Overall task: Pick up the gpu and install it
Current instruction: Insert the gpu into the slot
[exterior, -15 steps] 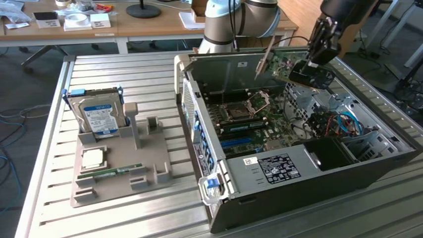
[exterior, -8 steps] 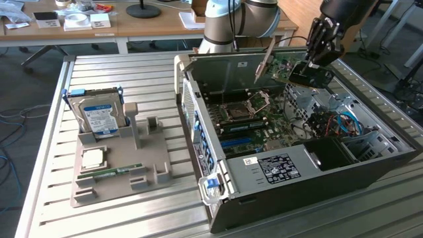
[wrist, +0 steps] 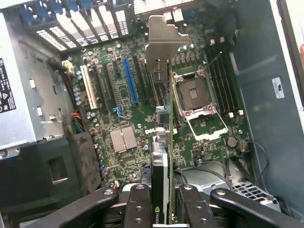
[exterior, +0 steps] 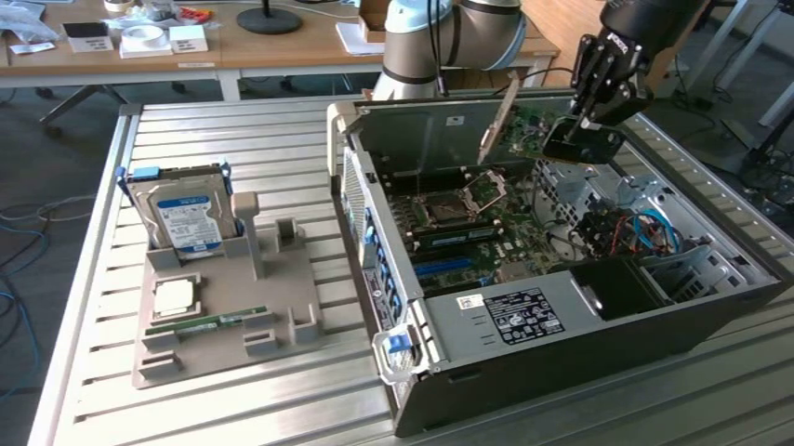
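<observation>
Gripper [exterior: 568, 139] fingers [wrist: 138, 204] are mostly closed, pinching the gpu [wrist: 160, 166] edge-on between them. Its long axis sticks straight out from them, bracket [wrist: 161, 38] end farthest, hanging over the motherboard [wrist: 123, 109] in the open case [exterior: 559, 325].

This is a robotics lab or workshop: a robot arm [exterior: 429, 37] stands at a slatted metal desk [exterior: 248, 121], with its tool [wrist: 164, 209] clamped on the gpu [wrist: 160, 166] above the bare motherboard [wrist: 107, 116] of an open computer case [exterior: 546, 372]. Beside the case, a grey fixture [exterior: 211, 358] holds a hard drive [exterior: 186, 218] upright in a slot, with other loose parts lying on it. Behind stands a wooden desk [exterior: 285, 51] carrying a tape roll [exterior: 145, 34] and small boxes, and cables [exterior: 15, 232] trail over the floor.
</observation>
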Available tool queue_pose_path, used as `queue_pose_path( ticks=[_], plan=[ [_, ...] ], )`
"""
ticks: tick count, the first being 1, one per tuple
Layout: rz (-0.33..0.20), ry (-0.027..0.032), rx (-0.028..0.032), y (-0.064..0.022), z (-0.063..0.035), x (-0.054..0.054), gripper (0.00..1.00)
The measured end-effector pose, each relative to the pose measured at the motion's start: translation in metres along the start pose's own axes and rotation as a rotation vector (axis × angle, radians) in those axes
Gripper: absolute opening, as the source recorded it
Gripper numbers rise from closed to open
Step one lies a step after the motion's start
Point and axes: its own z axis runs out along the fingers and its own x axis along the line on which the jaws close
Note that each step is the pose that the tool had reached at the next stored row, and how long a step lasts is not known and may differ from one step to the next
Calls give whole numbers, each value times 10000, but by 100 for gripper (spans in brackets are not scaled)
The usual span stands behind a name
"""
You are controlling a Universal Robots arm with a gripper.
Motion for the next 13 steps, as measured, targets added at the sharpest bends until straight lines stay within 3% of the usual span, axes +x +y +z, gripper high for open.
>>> queue_pose_path(
  ticks=[6,13],
  plan=[
    [-148,9,-4,0,7,-2,27],
    [-1283,96,-24,-2,29,-2,27]
  ],
)
